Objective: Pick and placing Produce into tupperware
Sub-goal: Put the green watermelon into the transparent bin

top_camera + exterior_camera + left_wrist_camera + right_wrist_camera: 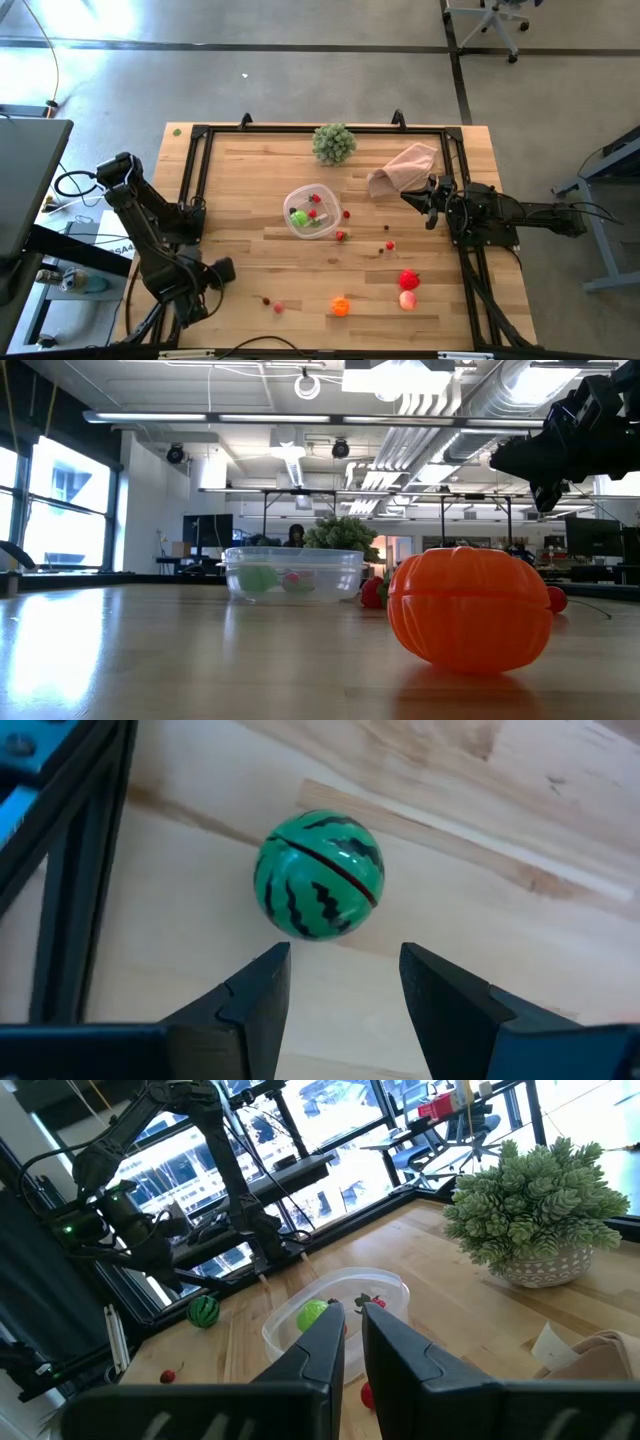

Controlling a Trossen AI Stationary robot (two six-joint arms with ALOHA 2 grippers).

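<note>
On wooden table (pixel 300 290): left gripper (pixel 340 982), jaws apart, hovers over striped watermelon (pixel 319 874), hidden in the high view. Right gripper (pixel 412 198), fingers nearly together and holding nothing, beside cloth (pixel 405 167). Tupperware (pixel 311 211) mid-table holds green piece (pixel 298 216). Orange pumpkin (pixel 470 608) nearest the low camera. Berries (pixel 341 235) scattered.

A tupperware (pixel 311 212) sits mid-table (pixel 250 260), leafy ball (pixel 334 143) behind it.
</note>
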